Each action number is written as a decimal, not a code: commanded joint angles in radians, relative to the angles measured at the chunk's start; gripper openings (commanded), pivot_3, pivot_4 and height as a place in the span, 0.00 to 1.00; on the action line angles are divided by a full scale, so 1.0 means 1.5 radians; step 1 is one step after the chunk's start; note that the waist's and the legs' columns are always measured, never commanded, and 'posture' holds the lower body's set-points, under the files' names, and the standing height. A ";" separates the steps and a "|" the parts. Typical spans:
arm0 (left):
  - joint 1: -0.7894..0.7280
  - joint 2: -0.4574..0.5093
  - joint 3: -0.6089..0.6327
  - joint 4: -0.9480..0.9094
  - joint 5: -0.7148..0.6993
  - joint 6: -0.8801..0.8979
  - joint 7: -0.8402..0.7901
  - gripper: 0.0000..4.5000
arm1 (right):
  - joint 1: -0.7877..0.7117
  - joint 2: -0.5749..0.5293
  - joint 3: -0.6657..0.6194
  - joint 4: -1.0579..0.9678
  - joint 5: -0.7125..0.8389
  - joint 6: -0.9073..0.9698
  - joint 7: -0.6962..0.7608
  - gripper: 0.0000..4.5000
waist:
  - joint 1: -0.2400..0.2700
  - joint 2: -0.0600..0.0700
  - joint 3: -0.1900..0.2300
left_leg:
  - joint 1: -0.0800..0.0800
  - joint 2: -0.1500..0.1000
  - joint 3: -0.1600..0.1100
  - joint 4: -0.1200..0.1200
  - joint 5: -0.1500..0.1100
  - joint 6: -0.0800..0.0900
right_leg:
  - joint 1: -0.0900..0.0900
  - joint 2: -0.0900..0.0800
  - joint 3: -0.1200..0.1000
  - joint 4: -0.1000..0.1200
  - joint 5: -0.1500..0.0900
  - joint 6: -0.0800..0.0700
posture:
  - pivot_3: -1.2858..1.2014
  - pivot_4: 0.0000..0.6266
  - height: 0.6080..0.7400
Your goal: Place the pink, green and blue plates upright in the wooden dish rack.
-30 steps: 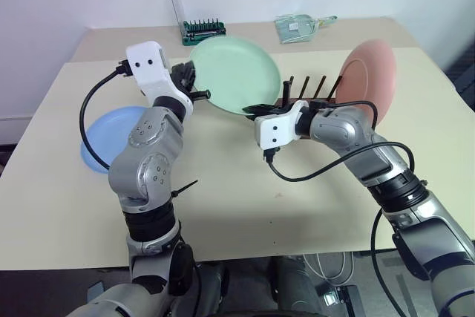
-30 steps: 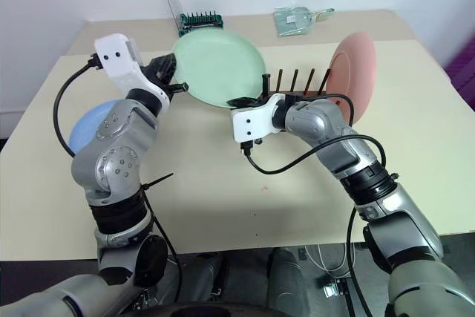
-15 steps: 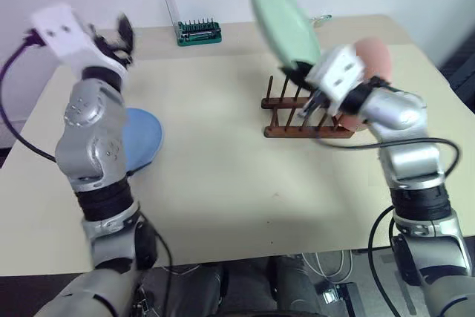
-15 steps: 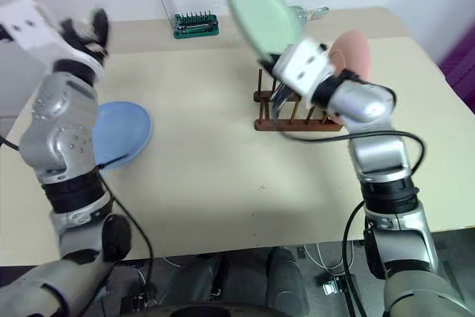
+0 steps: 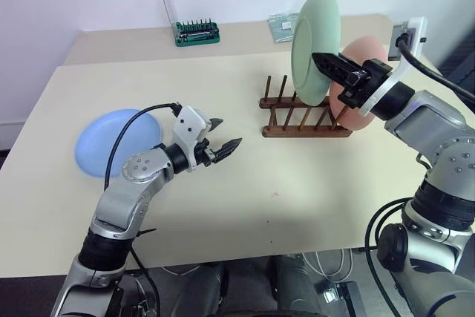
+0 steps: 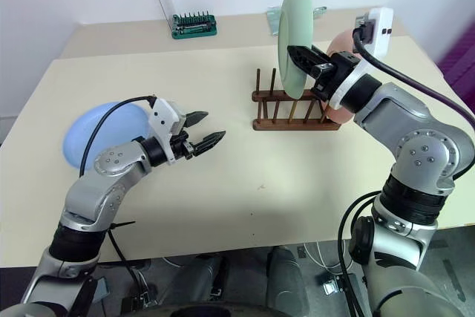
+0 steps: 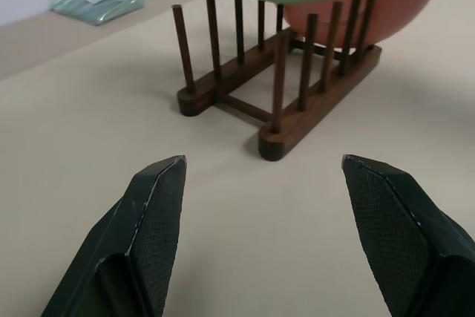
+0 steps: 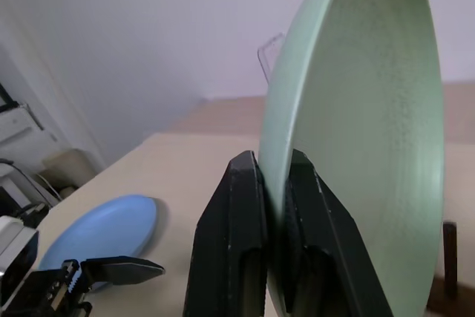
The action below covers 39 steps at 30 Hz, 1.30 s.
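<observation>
Right tool [image 5: 320, 61] clamped on green plate [image 5: 315, 46], upright above rack [image 5: 306, 116]. Left tool [image 5: 225, 133] fingers apart, empty, over bench [image 5: 297, 198]. Blue plate [image 5: 111, 141] flat at 9 o'clock.

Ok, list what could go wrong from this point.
1. The right gripper pinches the green plate only at its rim, held upright above the wooden dish rack; it may pivot or slip while lowered.
2. The pink plate already stands in the rack close behind; the green one could knock it.
3. Missing the gap between the thin pegs could shift the rack.
</observation>
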State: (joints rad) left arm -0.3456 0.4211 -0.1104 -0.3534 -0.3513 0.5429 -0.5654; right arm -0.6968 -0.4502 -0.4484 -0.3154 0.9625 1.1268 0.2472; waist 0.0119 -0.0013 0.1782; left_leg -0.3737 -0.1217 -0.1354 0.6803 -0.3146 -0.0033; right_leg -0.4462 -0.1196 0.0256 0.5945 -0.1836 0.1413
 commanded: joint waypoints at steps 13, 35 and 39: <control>0.038 0.002 0.011 -0.067 -0.007 0.022 0.014 0.76 | -0.071 -0.032 -0.049 0.042 0.118 -0.024 -0.056 0.00 | 0.000 0.000 0.000 | 0.000 0.000 0.000 0.000 0.000 0.000 | 0.000 0.000 0.000 0.000 0.000 0.000 | 0.52 0.24 0.99; 0.034 -0.001 0.002 -0.056 0.004 0.017 0.011 0.76 | 0.025 -0.065 0.002 0.076 0.142 -0.062 -0.120 0.00 | 0.000 0.000 0.000 | 0.000 0.000 0.000 0.000 0.000 0.000 | 0.000 0.000 0.000 0.000 0.000 0.000 | 0.52 0.24 0.99; 0.043 0.000 0.009 -0.061 -0.003 0.023 0.011 0.78 | 0.022 -0.083 0.034 0.083 0.080 -0.092 -0.078 0.33 | -0.001 0.000 0.000 | 0.000 0.000 0.000 0.000 0.000 0.000 | 0.000 0.000 0.000 0.000 0.000 0.000 | 0.52 0.24 0.99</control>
State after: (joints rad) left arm -0.2866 0.4205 -0.1106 -0.4107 -0.3473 0.5823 -0.5486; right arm -0.6438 -0.5523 -0.4008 -0.1703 1.1144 1.0324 0.0959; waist 0.0111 -0.0007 0.1784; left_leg -0.3736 -0.1217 -0.1351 0.6804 -0.3149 -0.0027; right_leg -0.4458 -0.1196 0.0255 0.5941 -0.1836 0.1414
